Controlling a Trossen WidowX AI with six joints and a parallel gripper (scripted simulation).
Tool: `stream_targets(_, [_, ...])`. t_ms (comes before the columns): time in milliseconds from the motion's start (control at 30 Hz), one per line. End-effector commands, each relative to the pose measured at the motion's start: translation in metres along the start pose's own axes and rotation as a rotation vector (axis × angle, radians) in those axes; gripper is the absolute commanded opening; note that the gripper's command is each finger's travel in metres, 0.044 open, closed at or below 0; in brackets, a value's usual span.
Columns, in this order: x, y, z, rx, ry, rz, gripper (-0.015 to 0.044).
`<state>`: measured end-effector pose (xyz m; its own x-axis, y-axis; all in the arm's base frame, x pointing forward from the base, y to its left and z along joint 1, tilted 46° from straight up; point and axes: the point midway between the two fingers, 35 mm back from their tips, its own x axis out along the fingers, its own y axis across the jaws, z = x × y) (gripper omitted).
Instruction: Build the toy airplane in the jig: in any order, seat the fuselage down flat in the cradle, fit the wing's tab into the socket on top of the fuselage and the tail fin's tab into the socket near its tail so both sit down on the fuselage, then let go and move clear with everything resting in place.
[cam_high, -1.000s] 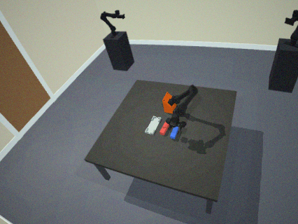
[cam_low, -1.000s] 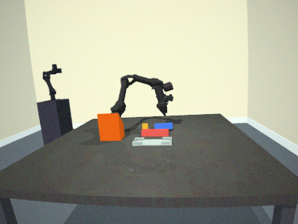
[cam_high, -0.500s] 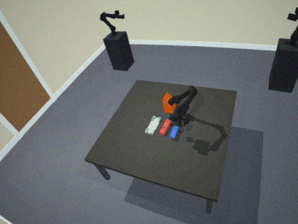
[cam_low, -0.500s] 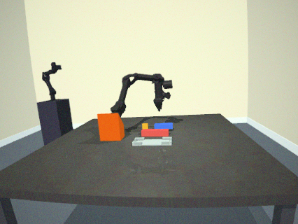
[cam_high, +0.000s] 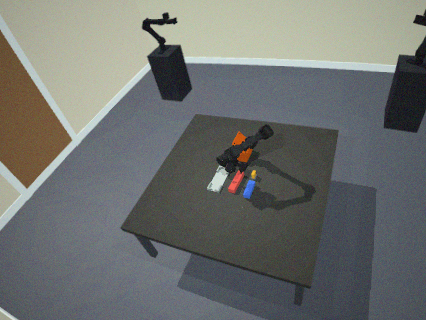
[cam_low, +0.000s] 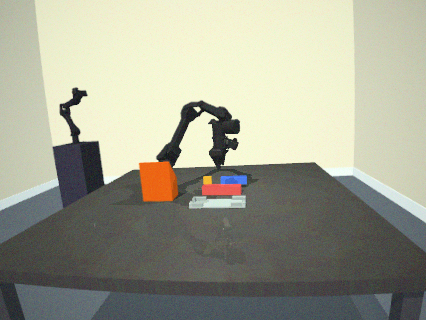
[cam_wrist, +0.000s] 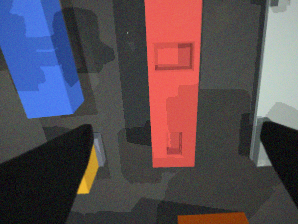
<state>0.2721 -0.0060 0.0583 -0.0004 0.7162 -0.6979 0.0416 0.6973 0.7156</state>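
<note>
The red fuselage (cam_high: 236, 182) (cam_low: 221, 190) (cam_wrist: 175, 105) lies on the table with its two sockets facing up, beside the pale grey cradle (cam_high: 217, 180) (cam_low: 217, 203) (cam_wrist: 282, 65). The blue wing (cam_high: 249, 189) (cam_low: 234, 180) (cam_wrist: 47, 97) lies on the fuselage's other side. The small yellow tail fin (cam_high: 253, 174) (cam_low: 207, 179) (cam_wrist: 88, 175) lies near one end of the wing, partly hidden by a finger in the wrist view. My gripper (cam_low: 218, 165) (cam_wrist: 176, 130) is open and empty, pointing down above the parts, with the fuselage between its fingers' lines of sight in the wrist view.
An orange block (cam_high: 238, 137) (cam_low: 157, 182) (cam_wrist: 214, 219) stands near the arm's base, just past the ends of the fuselage and cradle. The dark table (cam_high: 200, 225) (cam_low: 300, 240) carries everything. Other arms on black pedestals stand away from it.
</note>
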Motion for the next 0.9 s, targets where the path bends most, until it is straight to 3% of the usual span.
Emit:
stream_targets(0, [0.014, -0.006, -0.001, -0.015, 0.003, -0.002, 0.0440])
stream_targets(133, [0.055, -0.005, -0.003, -0.015, 0.003, 0.001, 0.0440])
stream_targets(867, [0.087, -0.005, -0.002, -0.016, 0.003, 0.001, 0.0440])
